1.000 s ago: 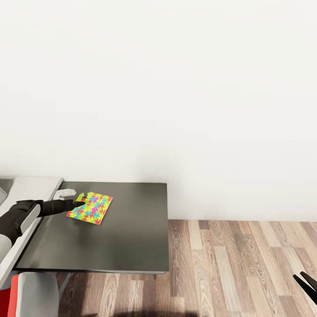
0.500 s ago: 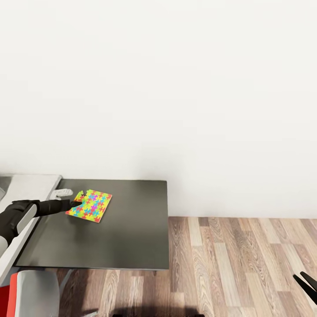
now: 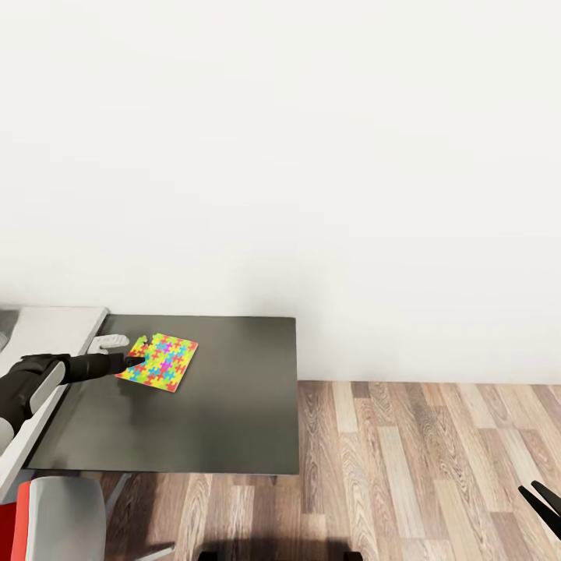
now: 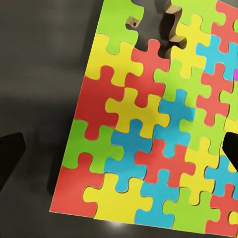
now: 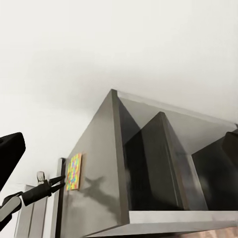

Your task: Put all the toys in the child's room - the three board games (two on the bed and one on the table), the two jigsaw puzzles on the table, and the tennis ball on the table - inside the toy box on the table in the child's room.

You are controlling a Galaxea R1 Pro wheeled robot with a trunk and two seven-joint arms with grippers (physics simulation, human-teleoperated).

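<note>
Puzzle (image 3: 157, 362) lying flat on dark surface (image 3: 218, 421), near its back-left corner, just beside pale surface (image 3: 47, 327). Notch missing along puzzle's far edge. Left claw (image 3: 139, 360) reaching over puzzle's left edge; in left wrist view, fingers (image 4: 10, 158) standing wide apart, straddling puzzle, clamping nothing. Small white object (image 3: 111, 340) sitting just behind left claw. Right claw (image 3: 541, 497) hanging low over plank floor (image 3: 421, 467), well apart from surface, tips parted.
</note>
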